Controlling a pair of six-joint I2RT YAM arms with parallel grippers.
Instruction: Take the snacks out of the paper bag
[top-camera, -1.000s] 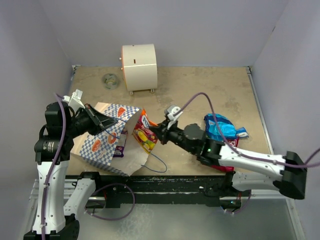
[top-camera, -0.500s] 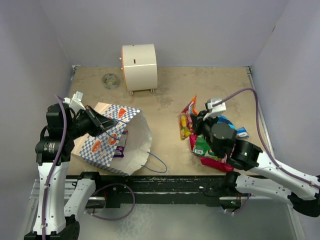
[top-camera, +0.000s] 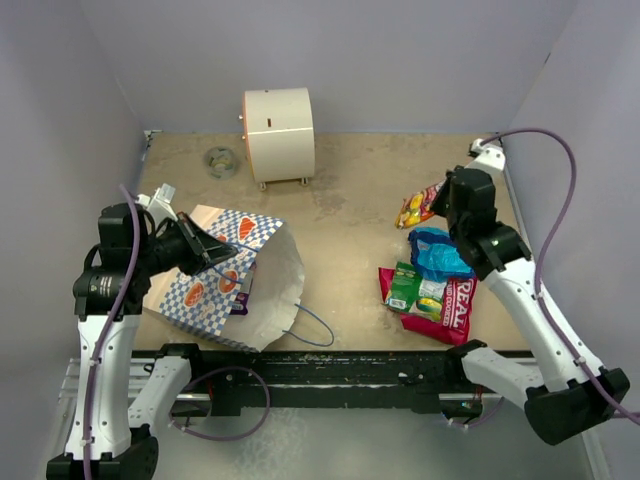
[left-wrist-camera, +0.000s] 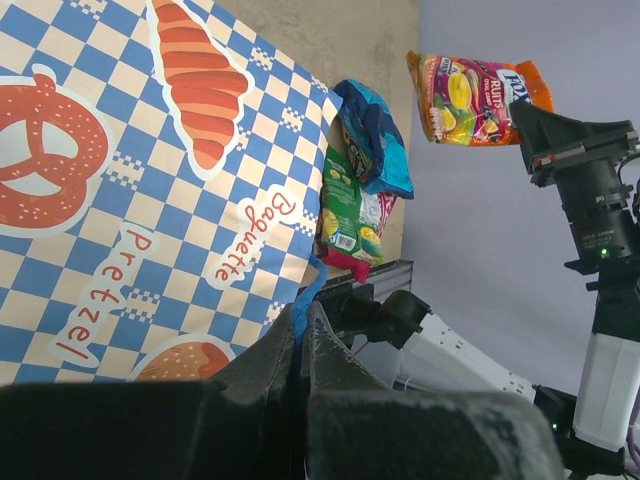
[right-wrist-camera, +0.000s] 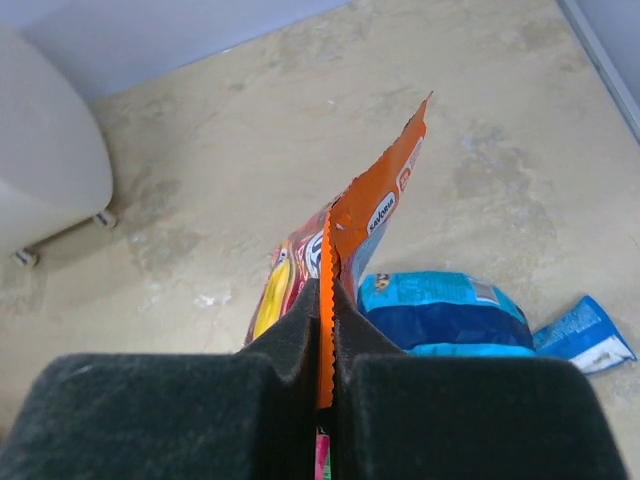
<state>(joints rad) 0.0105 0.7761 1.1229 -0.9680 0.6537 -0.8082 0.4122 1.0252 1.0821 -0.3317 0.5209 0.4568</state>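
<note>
At left of table (top-camera: 340, 200), near edge: paper bag (top-camera: 200, 285) on its side, checkered face up, white-lined mouth gaping toward the right; pretzel and baguette prints plain in left wrist view (left-wrist-camera: 120, 200). Left jaws pressed together on blue cord handle (left-wrist-camera: 306, 288) at the bag's upper edge, cord running straight in between the fingers. Second handle loop (top-camera: 312, 326) slack on the table by the mouth. Purple packet (top-camera: 241, 290) just inside the mouth, partly hidden by the bag wall. Far right, near the side wall: right jaws clamped on the crimped orange edge of the orange fruit-candy packet (top-camera: 418, 205) (right-wrist-camera: 375, 215), packet hanging edge-on from the grip above the table, also seen from the left wrist (left-wrist-camera: 470, 95). Below and nearer: blue packet (top-camera: 437, 252) (right-wrist-camera: 440, 310) flat on the table, green packet (top-camera: 405, 288) overlapping red packet (top-camera: 455, 308), the three touching in one small heap, well apart from the bag. At the back wall: cream cylindrical box (top-camera: 278, 133) on short feet; small round greyish object (top-camera: 220, 160) just to its left, too small to identify.
</note>
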